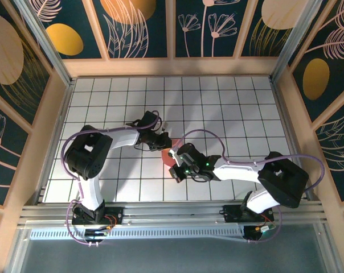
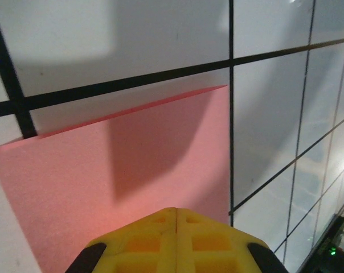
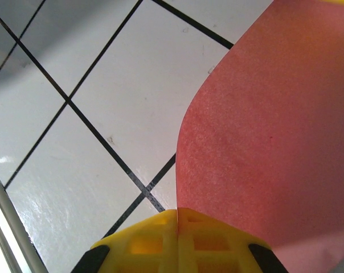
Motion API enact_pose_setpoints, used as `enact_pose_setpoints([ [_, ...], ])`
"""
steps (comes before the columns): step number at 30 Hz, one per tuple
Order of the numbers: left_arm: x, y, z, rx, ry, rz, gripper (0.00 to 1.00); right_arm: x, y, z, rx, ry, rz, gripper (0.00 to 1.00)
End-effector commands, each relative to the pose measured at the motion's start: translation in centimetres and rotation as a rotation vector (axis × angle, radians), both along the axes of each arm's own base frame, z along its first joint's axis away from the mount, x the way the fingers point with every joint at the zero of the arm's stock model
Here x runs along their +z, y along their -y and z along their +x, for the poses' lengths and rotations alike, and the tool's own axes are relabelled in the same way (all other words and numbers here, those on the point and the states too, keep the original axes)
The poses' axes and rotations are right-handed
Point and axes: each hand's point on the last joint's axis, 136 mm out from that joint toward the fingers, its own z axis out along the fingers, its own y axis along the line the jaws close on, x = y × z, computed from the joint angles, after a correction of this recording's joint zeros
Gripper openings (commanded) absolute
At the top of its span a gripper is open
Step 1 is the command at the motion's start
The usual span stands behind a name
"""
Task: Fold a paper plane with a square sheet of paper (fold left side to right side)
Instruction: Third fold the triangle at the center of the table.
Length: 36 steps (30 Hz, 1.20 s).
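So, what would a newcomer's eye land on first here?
The salmon-pink sheet of thin paper glows at the middle of the white black-gridded table. The left arm's yellow fingers are just above it and the right arm's yellow fingers pinch it; it curls up by the right ones.

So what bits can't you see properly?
Top view: the left arm and right arm cover most of the pink paper; its shape is hidden.
Left wrist view: shut yellow jaws hide the paper's near edge.
Right wrist view: the paper runs off the top and right edges.
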Motion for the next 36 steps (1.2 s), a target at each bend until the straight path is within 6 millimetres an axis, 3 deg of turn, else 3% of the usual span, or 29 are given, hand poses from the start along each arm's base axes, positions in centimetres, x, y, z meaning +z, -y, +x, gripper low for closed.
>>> enact_pose_setpoints([
  [1,-1.1,0.3,-0.8,-0.058,-0.026,0.035,0.05,-0.2,-0.1,0.0,-0.005,-0.033,0.026,0.0],
  [12,-3.8,-0.3,-1.5,-0.059,-0.06,0.12,0.03,-1.1,0.9,0.9,-0.051,-0.091,0.014,0.0],
  [25,-4.1,-0.4,-2.0,-0.059,-0.063,0.141,0.03,-2.9,2.3,2.9,-0.137,-0.125,-0.052,0.0],
  [36,-4.4,-0.5,-2.2,-0.057,-0.067,0.152,0.03,-3.0,3.4,4.3,-0.185,-0.113,-0.081,0.0],
])
